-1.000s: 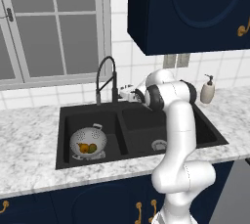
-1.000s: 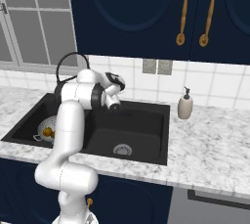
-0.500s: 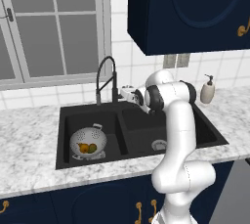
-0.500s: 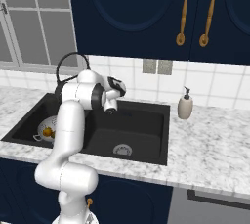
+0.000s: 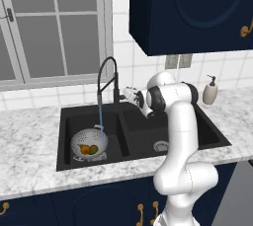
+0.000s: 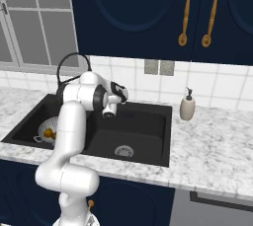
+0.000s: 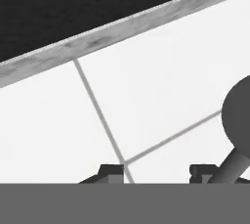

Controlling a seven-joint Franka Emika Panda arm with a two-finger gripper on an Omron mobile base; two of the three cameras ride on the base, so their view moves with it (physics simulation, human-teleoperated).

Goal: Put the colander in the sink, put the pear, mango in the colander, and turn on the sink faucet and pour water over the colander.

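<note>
Water runs from the sink faucet (image 5: 105,79) into the colander (image 5: 89,144); the end effector (image 5: 129,93), fingers apart and empty, should back off the lever gently.

A home kitchen: a black double-basin sink (image 5: 197,136) is set into a grey-white marble desk (image 6: 217,146), with navy cabinets (image 6: 148,13) bearing brass handles (image 6: 184,13) above and below, white tiled wall (image 5: 143,67), a paned window (image 5: 54,27), a gooseneck faucet (image 5: 106,79) and a soap dispenser (image 6: 187,106).
</note>
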